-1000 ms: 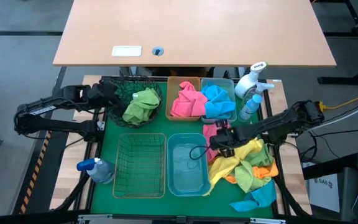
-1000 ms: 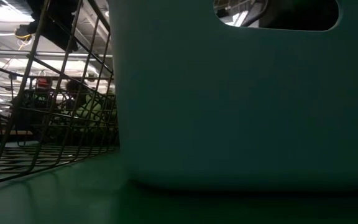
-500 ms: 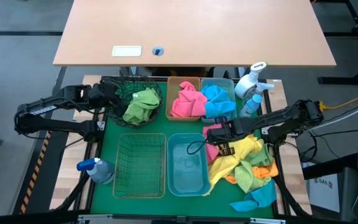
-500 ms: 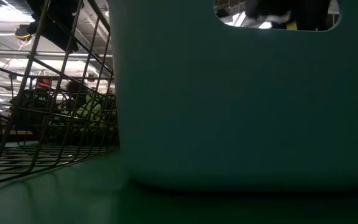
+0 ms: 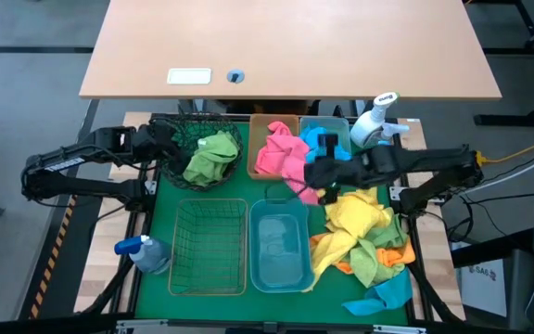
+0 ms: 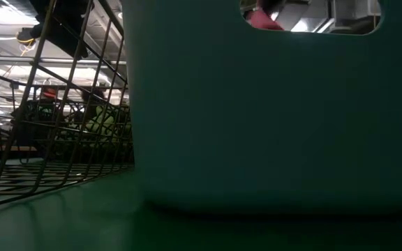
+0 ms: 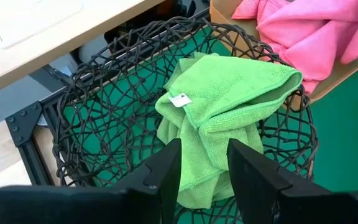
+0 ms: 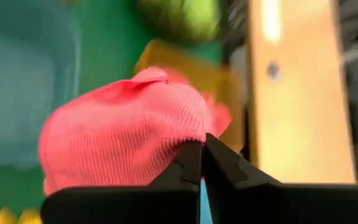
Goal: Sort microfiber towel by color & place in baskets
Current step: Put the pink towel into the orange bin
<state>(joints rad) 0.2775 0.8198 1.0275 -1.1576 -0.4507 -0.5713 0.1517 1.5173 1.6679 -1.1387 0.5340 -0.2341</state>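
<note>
The right end effector (image 8: 202,163) is pinching a pink towel (image 8: 126,127) (fuzzy, bunched, drooping) beside the amber bin (image 5: 257,122), the fingers pressed together.

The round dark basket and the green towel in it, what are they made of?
The round basket looks like dark, matte-coated metal wire, bent into a tangled open mesh. The green towel looks like soft microfiber cloth: fuzzy surface, stitched hem, small white tag. Exact fibre can't be told.
</note>
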